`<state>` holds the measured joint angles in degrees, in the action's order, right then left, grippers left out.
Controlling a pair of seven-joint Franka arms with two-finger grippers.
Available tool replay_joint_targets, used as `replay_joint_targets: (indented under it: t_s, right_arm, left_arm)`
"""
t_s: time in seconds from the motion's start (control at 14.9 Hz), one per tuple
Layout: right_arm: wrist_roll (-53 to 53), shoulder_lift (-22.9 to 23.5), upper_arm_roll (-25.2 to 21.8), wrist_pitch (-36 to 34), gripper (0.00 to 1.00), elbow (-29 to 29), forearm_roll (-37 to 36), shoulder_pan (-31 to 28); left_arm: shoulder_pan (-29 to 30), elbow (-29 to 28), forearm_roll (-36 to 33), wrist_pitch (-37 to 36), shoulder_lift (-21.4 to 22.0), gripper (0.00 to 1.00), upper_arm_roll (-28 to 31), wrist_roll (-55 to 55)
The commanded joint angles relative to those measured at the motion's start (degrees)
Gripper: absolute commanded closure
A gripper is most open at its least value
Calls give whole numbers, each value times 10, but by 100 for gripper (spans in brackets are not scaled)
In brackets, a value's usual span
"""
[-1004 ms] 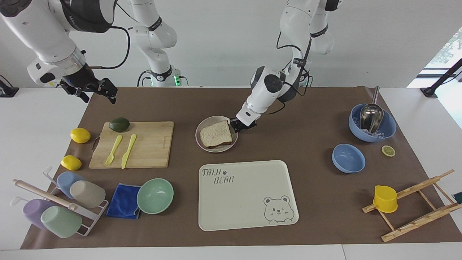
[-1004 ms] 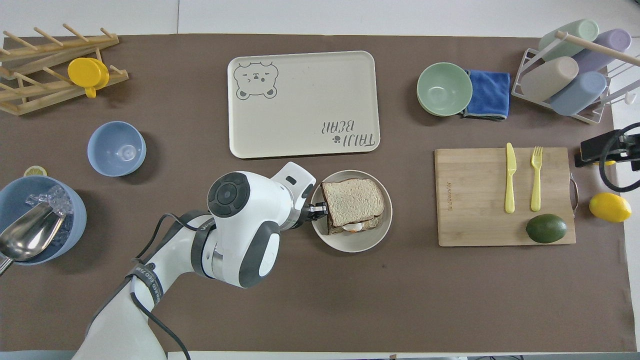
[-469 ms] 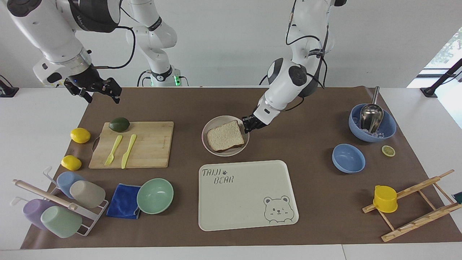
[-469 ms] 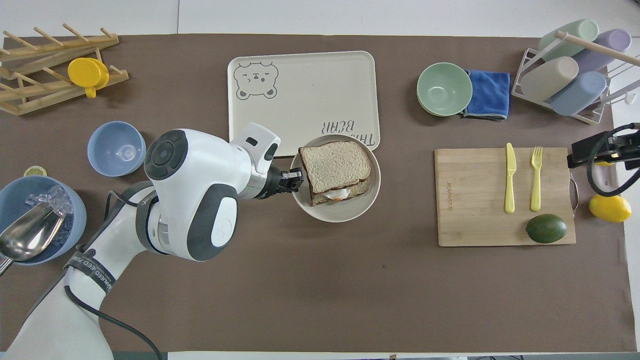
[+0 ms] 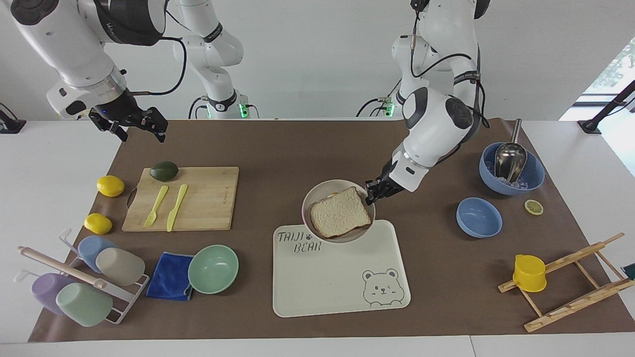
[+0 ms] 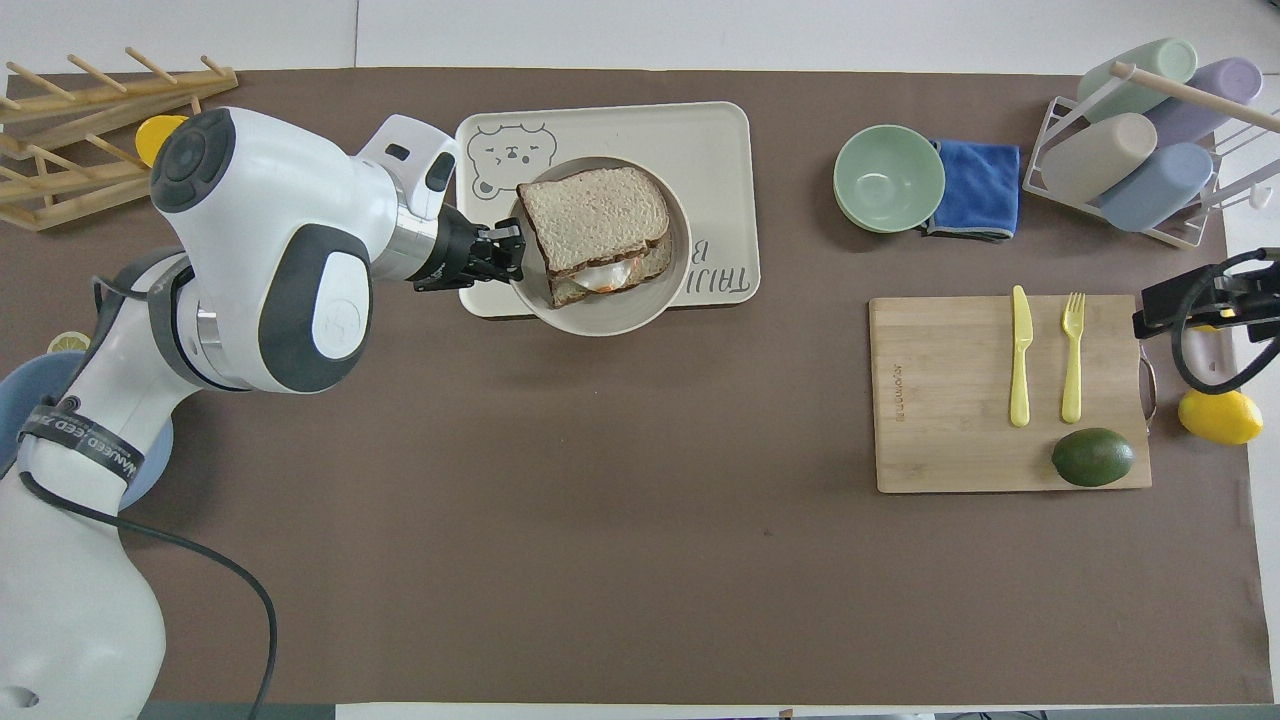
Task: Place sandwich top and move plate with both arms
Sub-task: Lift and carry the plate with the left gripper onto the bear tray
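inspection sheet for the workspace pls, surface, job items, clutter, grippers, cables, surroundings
surface: table under a brown mat.
job's things: plate carrying the sandwich, held over the tray edge nearest the robots.
clutter: board, lemons, avocado, bowls, cup rack, cloth, wooden rack.
grippers: left gripper shut on the plate rim; right gripper open, waiting over the mat's right-arm end.
cables: black cable along the left arm.
surroundings: white wall, window at the left arm's end.

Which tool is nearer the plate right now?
Left. The left tool is shut on the plate rim, carrying it over the tray. The right tool waits open above the table's right-arm end, well apart.
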<state>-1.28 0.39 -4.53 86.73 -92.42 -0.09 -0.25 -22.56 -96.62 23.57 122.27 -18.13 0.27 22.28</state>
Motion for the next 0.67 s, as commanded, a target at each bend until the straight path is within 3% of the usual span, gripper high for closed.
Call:
replay_joint_targets:
  t_s: [0.0,0.27,0.6]
  right_arm:
    - [-6,-16,2,2,0,-18,-5,-3]
    - [-6,-16,2,2,0,-18,-5,-3]
    - [-6,-16,2,2,0,-18,-5,-3]
  left_arm:
    - [18,106,-10,-42,-82,100,-4,-3]
    - [31,194,-10,-38,-167,100,-4,-3]
    - [24,166,-29,40,-189,100,-4,-5]
